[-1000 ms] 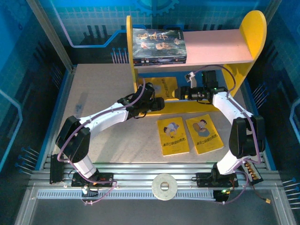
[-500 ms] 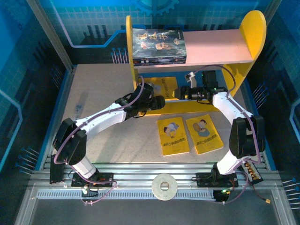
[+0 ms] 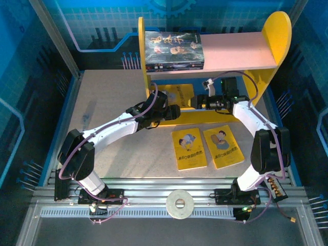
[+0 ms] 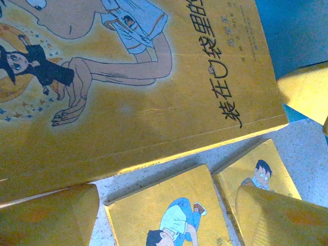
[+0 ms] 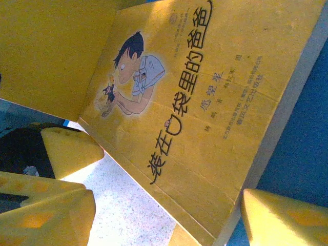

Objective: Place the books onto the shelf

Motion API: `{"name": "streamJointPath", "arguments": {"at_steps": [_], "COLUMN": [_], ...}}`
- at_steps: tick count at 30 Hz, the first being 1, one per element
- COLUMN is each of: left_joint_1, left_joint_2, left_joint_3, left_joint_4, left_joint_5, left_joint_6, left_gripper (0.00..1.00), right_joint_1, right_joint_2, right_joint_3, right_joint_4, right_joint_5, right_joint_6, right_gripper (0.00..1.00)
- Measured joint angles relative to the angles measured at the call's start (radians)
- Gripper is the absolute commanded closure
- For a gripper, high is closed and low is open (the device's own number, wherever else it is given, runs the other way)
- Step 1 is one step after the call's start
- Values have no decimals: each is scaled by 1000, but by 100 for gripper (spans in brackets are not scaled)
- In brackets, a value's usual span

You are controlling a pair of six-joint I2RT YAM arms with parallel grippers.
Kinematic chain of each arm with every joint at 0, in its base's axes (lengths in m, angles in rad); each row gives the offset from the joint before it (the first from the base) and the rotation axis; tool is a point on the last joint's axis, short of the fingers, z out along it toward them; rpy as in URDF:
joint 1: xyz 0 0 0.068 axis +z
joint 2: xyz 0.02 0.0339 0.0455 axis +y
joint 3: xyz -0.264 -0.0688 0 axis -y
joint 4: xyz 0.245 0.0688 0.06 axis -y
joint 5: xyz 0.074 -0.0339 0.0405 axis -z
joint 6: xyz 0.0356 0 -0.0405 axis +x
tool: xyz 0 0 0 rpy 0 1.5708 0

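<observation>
Item: the shelf (image 3: 277, 31), standing at the far side of the worktop (image 3: 113, 97), task partly done. Upper pink board (image 3: 236, 48): a stack of dark books (image 3: 171, 50) lies flat at its left end, put away. Lower blue board (image 5: 302, 154): one yellow book (image 3: 182, 94) lies cover up, its near edge at the front of the tier; I judge it nearly placed but cannot tell whether it sits fully on the board. Not yet shelved: two more thin yellow books, the left one (image 3: 188, 148) and the right one (image 3: 223, 146), side by side and flat on the worktop in front of the shelf, near both arms. Left pincer (image 4: 165, 190): fingers spread wide, holding nothing, hovering just before the near edge of the shelved yellow book, with the two worktop books in sight below. Right pincer (image 5: 168, 197): fingers likewise wide apart and not clamped; a corner of that book reaches between them, and whether a pad touches it I cannot tell. Outstanding, by my count: seat this book, then carry over the two left.
</observation>
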Motion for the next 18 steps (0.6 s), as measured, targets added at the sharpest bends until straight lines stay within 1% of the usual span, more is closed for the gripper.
{"name": "streamJointPath", "arguments": {"at_steps": [18], "left_joint_1": [0], "left_joint_2": [0], "left_joint_3": [0], "left_joint_4": [0], "left_joint_5": [-8], "left_joint_6": [1], "left_gripper": [28], "right_joint_1": [-6], "right_joint_2": [-63], "right_joint_3": [-54], "right_joint_4": [-23], "right_joint_5": [10], "right_joint_6": [-4], "right_gripper": [24]}}
